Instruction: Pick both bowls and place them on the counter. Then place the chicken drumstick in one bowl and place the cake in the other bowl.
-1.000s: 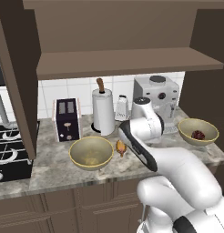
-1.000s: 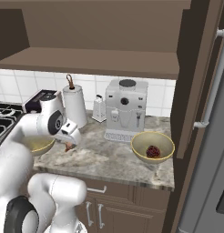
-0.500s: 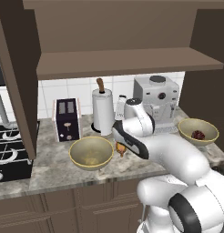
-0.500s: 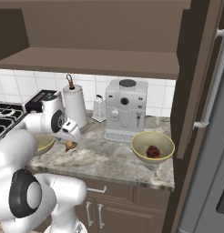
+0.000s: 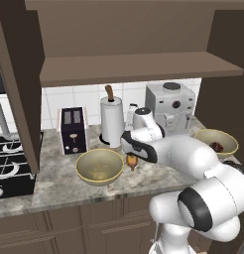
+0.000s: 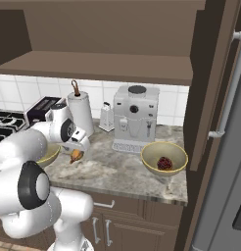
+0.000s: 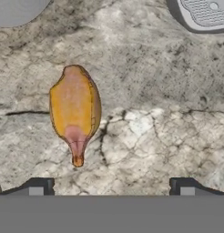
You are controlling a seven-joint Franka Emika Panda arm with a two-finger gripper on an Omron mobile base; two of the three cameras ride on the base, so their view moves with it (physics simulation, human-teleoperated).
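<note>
Fingers: the gripper (image 7: 111,185) hangs over the drumstick with its two dark fingertips (image 7: 37,185) spread wide apart and nothing between them.
Drumstick: one chicken drumstick (image 7: 75,109) lies flat on the surface (image 5: 59,181), just right of the left bowl and near the front edge; in the hand view it sits nearer the left fingertip than the right one.
Handling: judged small, light and fairly stiff, with a glazed skin that may slide; the thick meaty end looks like the best place to take hold, across its width, as the thin bone end gives little to bite on.
Bowls: two, both already standing on the surface. The left bowl (image 5: 99,166) has nothing in it; the right bowl (image 6: 164,159) stands well apart, near the coffee machine (image 6: 134,117).
Cake: one cake (image 6: 164,163), lying inside the right bowl.
Other things: one toaster (image 5: 73,130), one paper towel roll (image 5: 112,121).
Step, as judged: grasping the drumstick for the left bowl.
</note>
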